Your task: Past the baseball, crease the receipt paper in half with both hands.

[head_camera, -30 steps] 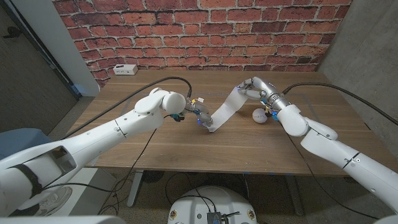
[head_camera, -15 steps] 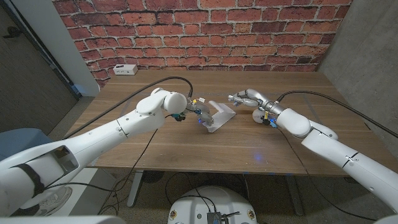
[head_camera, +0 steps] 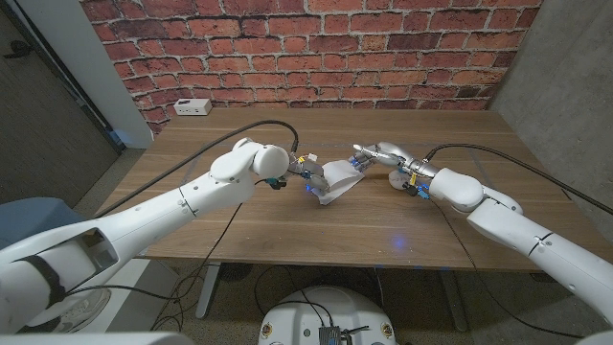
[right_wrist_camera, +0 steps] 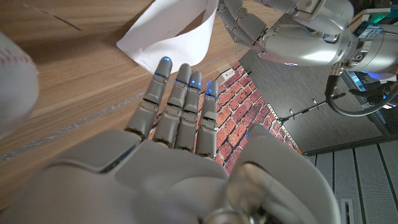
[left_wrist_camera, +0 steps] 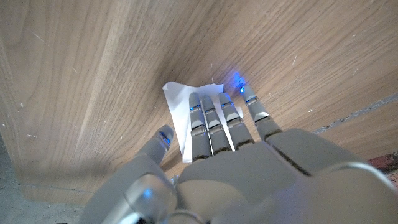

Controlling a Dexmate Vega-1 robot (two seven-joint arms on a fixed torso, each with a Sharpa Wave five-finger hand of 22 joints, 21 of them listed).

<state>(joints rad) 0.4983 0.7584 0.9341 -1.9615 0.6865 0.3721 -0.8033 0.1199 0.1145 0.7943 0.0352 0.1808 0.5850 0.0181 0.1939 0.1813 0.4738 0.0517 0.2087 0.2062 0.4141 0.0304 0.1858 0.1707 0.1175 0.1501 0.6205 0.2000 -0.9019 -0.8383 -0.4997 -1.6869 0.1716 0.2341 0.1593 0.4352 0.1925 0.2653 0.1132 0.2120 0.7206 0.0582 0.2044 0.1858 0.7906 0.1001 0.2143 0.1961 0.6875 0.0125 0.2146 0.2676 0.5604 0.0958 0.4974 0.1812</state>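
The white receipt paper [head_camera: 336, 179] lies doubled over in a loose curl on the wooden table [head_camera: 287, 230], its fold still rounded [right_wrist_camera: 166, 36]. My left hand [head_camera: 308, 175] presses its fingers [left_wrist_camera: 211, 121] down on one end of the paper [left_wrist_camera: 180, 102], with the thumb off to the side on the wood. My right hand [head_camera: 375, 153] reaches in with straight fingers [right_wrist_camera: 180, 93]; their tips are at the paper's upper layer and grip nothing. The baseball [right_wrist_camera: 13, 81] sits close beside my right wrist, mostly hidden under it in the head view.
A small white box [head_camera: 193, 106] stands at the table's back left, near the brick wall. Black cables trail from both arms across the table. A grey wall borders the right side.
My right hand swept the raised end of the paper down and left toward my left hand, then let it go. The long slanted strip is now a short doubled curl. The left hand stayed put.
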